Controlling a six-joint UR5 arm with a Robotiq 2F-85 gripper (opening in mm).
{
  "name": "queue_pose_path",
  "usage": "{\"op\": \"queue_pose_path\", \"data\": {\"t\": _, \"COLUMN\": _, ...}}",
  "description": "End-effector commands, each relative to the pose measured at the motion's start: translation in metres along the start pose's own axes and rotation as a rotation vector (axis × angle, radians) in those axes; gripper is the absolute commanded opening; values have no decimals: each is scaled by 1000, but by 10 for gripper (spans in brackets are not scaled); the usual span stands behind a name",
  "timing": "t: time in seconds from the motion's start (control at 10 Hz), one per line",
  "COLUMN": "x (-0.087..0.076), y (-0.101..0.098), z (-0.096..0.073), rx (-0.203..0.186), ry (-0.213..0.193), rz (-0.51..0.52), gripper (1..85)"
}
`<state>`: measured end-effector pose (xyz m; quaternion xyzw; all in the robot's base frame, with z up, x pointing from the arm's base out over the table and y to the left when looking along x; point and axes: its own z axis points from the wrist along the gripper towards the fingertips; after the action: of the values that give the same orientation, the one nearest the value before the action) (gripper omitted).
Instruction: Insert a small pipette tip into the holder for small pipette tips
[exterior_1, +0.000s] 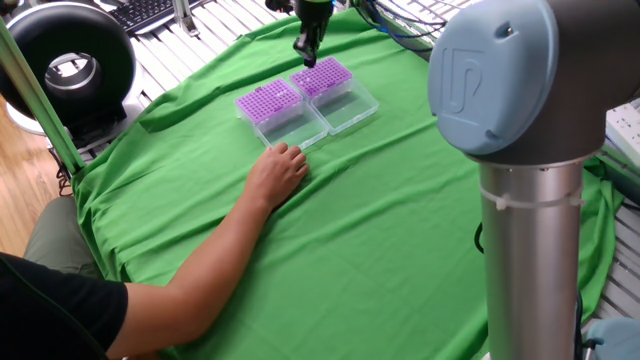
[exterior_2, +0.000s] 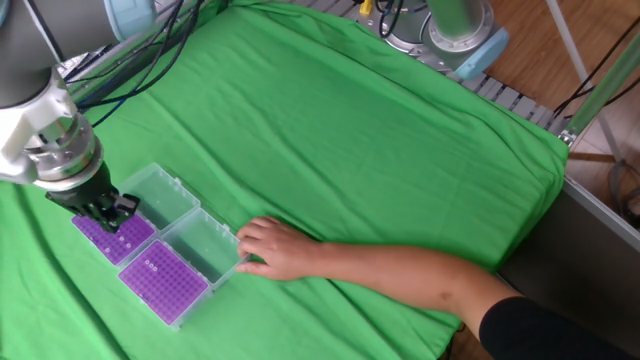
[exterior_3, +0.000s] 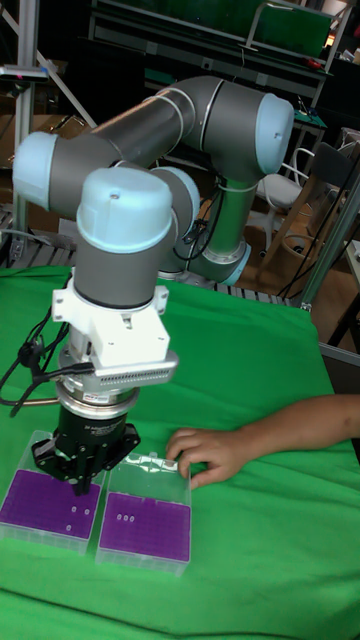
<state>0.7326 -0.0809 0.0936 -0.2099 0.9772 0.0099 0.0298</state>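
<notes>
- The tall fixed view shows the gripper hanging just above the purple tip box on the left of the pair, with its fingers close together and pointing down.
- Whether those fingers are pinching a pipette tip cannot be told; nothing that small shows between them in any view.
- In the other fixed view the gripper sits over the far edge of the same purple tip box, apart from its top rather than pressed into it.
- A second purple tip box lies just beside the first, and each has a clear hinged lid folded open on the green cloth.
- A person's hand rests on the cloth, touching the corner of the nearer box's lid, seemingly steadying it.
- Judged from this, the task looks close to finished or just finished: the gripper is raised off the box, so the tip is probably seated already, though that cannot be confirmed.
- The tip itself is too small to pick out; only a few pale dots show on the purple grids, which may be seated tips.
- In one fixed view the gripper sits above the far box.
</notes>
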Motion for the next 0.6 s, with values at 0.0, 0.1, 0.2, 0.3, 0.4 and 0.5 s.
{"op": "queue_pose_path", "data": {"t": 0.0, "x": -20, "y": 30, "z": -10, "rx": -28, "ry": -1, "rz": 74, "gripper": 10}}
{"op": "queue_pose_path", "data": {"t": 0.1, "x": -28, "y": 41, "z": -7, "rx": -27, "ry": -5, "rz": 97, "gripper": 10}}
{"op": "queue_pose_path", "data": {"t": 0.2, "x": -35, "y": 54, "z": -5, "rx": -18, "ry": -2, "rz": 126, "gripper": 10}}
{"op": "queue_pose_path", "data": {"t": 0.3, "x": -41, "y": 65, "z": -3, "rx": -17, "ry": -1, "rz": 146, "gripper": 10}}
{"op": "queue_pose_path", "data": {"t": 0.4, "x": -45, "y": 73, "z": 0, "rx": -18, "ry": -2, "rz": 155, "gripper": 10}}
{"op": "queue_pose_path", "data": {"t": 0.5, "x": -48, "y": 78, "z": 4, "rx": -21, "ry": -7, "rz": 157, "gripper": 10}}
